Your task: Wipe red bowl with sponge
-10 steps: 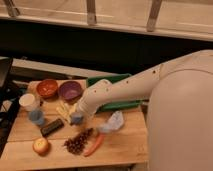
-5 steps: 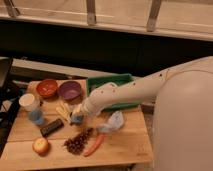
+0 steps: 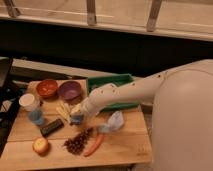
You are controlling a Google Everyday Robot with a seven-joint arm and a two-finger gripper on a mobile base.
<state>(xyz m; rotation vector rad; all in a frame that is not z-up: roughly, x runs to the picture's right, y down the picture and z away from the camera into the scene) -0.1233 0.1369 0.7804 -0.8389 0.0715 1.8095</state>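
The red bowl [image 3: 48, 88] sits at the back left of the wooden table, beside a purple bowl [image 3: 70, 90]. The small light-blue sponge [image 3: 76, 119] lies near the table's middle, in front of the purple bowl. My gripper [image 3: 78, 114] is down at the sponge, right over its top, at the end of the white arm that reaches in from the right. The gripper's end hides part of the sponge. The red bowl is well apart from the gripper, to its back left.
A green tray [image 3: 111, 81] stands behind the arm. A white cup [image 3: 29, 101], a blue cup [image 3: 36, 117], a dark bar [image 3: 51, 127], yellow sticks [image 3: 63, 111], a round fruit [image 3: 40, 145], a dark cluster [image 3: 77, 141], a carrot [image 3: 93, 145] and a pale cloth [image 3: 114, 121] lie around.
The arm has barely moved, keeping the gripper down at the sponge. The objects on the table have stayed where they were.
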